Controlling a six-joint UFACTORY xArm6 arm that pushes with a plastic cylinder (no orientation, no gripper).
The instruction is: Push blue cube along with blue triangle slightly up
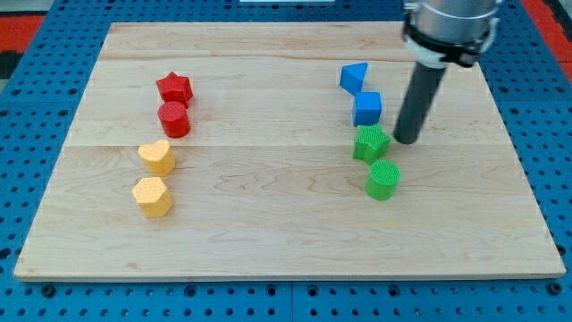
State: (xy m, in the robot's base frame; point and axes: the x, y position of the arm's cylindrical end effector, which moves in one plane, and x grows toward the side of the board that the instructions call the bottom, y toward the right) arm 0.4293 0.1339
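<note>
The blue cube (367, 108) sits on the wooden board right of centre. The blue triangle (354, 76) lies just above it and slightly to the left, close to it or touching. My tip (406, 139) rests on the board to the right of the blue cube and a little below it, level with the green star (370, 143), with a small gap to both. The green star sits directly below the blue cube, touching or nearly touching it.
A green cylinder (383, 180) lies below the green star. On the view's left are a red star (174, 88), a red cylinder (174, 119), a yellow heart (157, 156) and a yellow hexagon-like block (153, 197). The board (286, 241) is edged by blue pegboard.
</note>
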